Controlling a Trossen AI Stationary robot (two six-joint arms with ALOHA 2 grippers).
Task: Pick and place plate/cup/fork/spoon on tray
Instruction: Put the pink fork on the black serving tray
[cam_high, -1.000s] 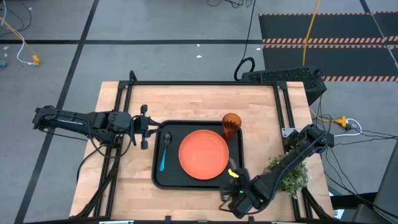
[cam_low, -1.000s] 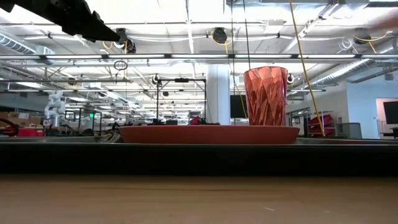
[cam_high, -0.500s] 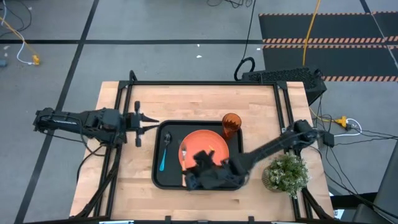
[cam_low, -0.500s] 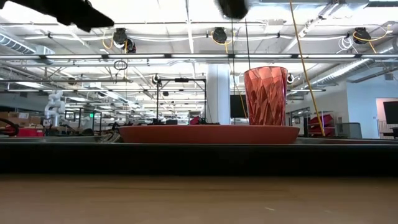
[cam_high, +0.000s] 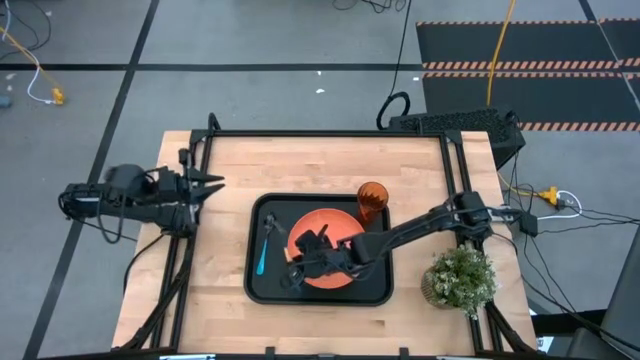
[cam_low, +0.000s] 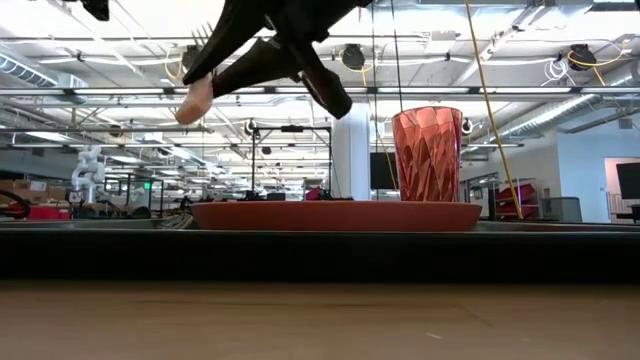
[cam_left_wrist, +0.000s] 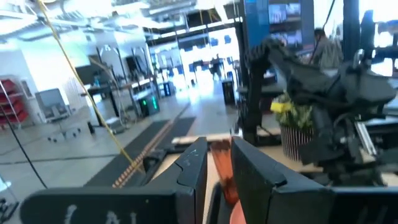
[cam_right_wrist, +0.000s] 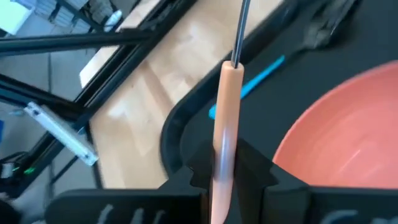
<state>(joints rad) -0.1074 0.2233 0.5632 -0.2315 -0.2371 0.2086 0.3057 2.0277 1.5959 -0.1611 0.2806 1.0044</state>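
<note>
Right gripper (cam_right_wrist: 225, 177) clamped on smooth tan handle of fork (cam_right_wrist: 227, 118), raised above glossy black rimmed tray (cam_high: 262, 289) beside round orange plate (cam_high: 335, 275), faceted translucent cup (cam_high: 371, 201) at tray corner, blue-handled spoon (cam_high: 264, 247) flat in tray, left gripper (cam_high: 205, 184) fingers slightly apart, empty, over bare wood table (cam_high: 320, 165).

The bench (cam_high: 320, 160) is pale blond wood with faint plank lines, framed in black rails. On it the tray (cam_high: 262, 290) is flat black. The plate (cam_high: 318, 220) is plain orange, no pattern. The cup (cam_high: 372, 201) is a deeper, see-through orange — its sides cut in diamond-like facets. The spoon (cam_high: 265, 245) has a dark bowl and a bright blue handle. The fork (cam_right_wrist: 225, 118) shows a tan-orange handle and a dark metal neck. Both arms are black — the right claw (cam_high: 298, 270) too. A plant (cam_high: 462, 280) is speckled green. The floor is grey with dark lines.
</note>
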